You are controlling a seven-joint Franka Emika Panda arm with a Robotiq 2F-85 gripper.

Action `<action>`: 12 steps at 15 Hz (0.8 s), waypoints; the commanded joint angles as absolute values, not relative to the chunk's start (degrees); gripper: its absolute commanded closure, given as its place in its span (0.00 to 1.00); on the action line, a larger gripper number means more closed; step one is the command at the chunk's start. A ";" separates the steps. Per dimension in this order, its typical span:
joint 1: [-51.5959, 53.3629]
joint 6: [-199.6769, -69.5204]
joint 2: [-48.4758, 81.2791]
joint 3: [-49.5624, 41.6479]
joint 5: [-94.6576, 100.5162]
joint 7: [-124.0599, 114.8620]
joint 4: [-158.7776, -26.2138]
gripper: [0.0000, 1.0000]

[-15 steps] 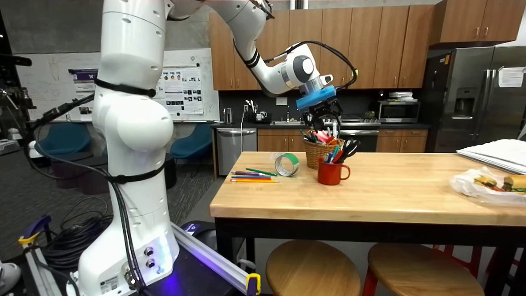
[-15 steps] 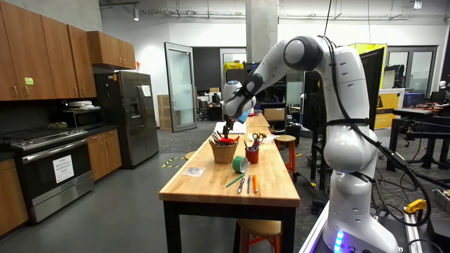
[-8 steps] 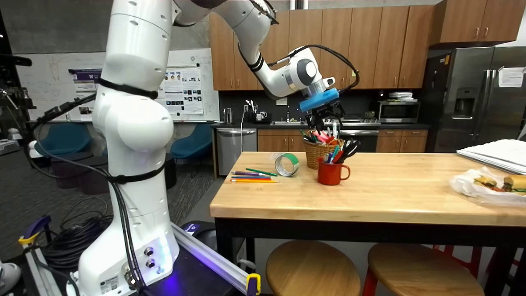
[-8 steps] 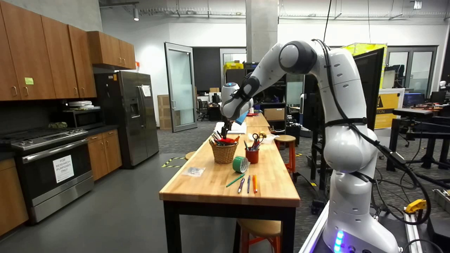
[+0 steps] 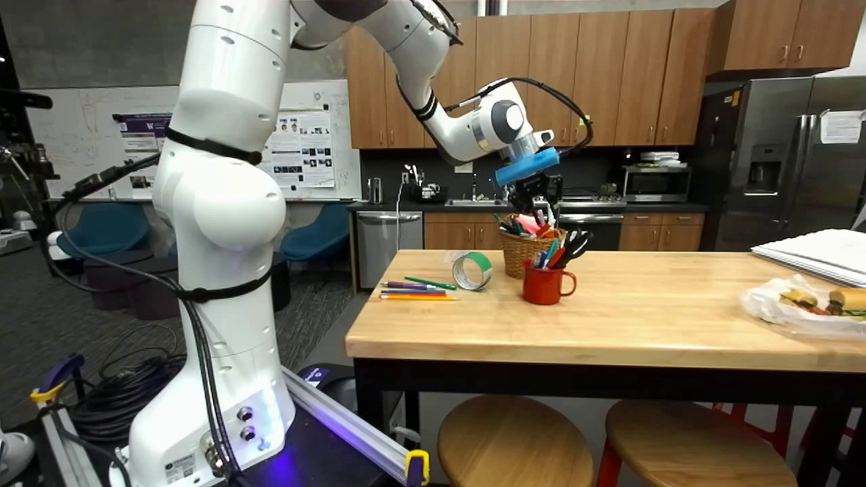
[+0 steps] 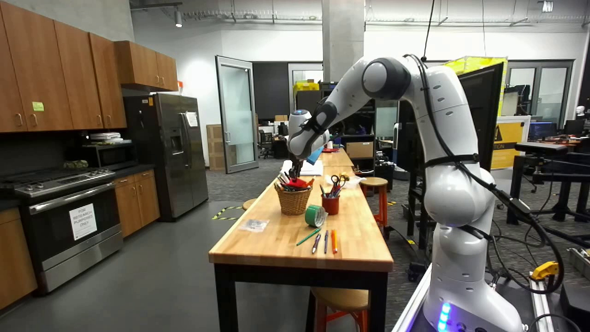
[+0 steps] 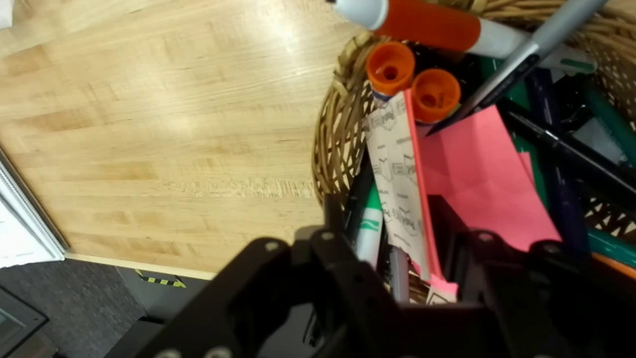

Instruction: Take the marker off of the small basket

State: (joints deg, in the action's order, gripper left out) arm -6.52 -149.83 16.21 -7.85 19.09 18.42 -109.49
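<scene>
The wicker basket (image 5: 514, 257), full of pens and markers, stands on the table in both exterior views. My gripper (image 7: 385, 206) reaches down into its top, fingers apart. Between them in the wrist view lie a white marker with a green end (image 7: 370, 223) and a pink note pad (image 7: 422, 199) with a pale printed side. The right finger is close against the pad; contact is hard to judge in the dark. An orange marker with a white cap (image 7: 432, 25) lies across the basket's rim, outside the jaws. The lower ends of the items are hidden.
A red mug (image 5: 541, 287) holding scissors and pens stands beside the basket. A green tape roll (image 6: 315, 215), loose pencils (image 5: 419, 297) and a small plastic bag (image 6: 253, 225) lie near the table's end. Wrapped food (image 5: 778, 304) and a notebook (image 5: 825, 250) lie farther along.
The fingers have come closer together over the basket. The arm has leaned slightly forward, with the gripper shifting only a little. The basket and table items look unmoved.
</scene>
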 commanded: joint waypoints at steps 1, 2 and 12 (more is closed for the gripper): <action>-7.37 -147.24 15.58 -5.96 15.10 19.80 -108.88 0.86; -7.40 -146.83 15.35 -5.50 13.80 20.03 -109.00 0.94; -6.24 -142.37 10.10 -5.01 11.49 15.89 -110.50 1.00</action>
State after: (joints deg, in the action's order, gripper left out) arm -6.52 -144.35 13.64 -4.72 11.09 17.86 -109.13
